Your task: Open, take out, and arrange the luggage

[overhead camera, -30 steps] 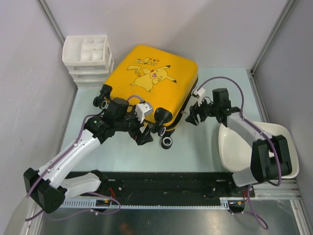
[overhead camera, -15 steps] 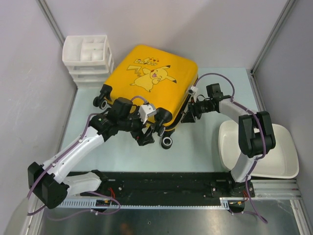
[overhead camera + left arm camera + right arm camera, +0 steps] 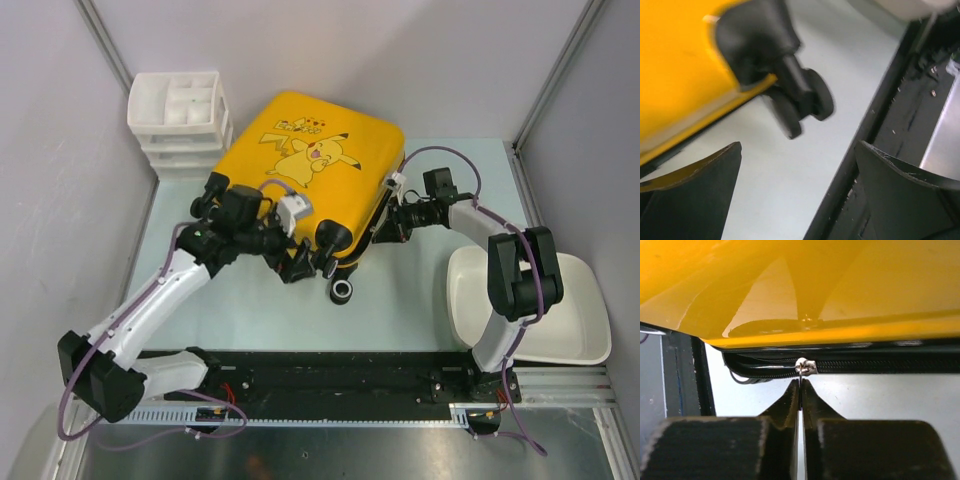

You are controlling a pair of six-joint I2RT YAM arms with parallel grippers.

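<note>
**Pinching the zip pull**

Right tool (image 3: 801, 390): pressed together, clamped on the silver zip pull (image 3: 800, 374) at the luggage (image 3: 310, 160) side seam. Left tool (image 3: 799, 146): spread wide, gripping nothing, just beside a black wheel (image 3: 805, 100). Lying flat on the surface (image 3: 400, 300), far centre: one luggage. Also counted: two tools, one white drawer unit (image 3: 180, 120), one white tub (image 3: 560, 320).

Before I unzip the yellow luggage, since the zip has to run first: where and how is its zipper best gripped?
Grip the thin metal pull tab on the slider, coming in level from the side edge of the luggage. The tab is small and slim and sticks out from the zip line, so only fingertips fit; the right gripper pinches it that way.
</note>
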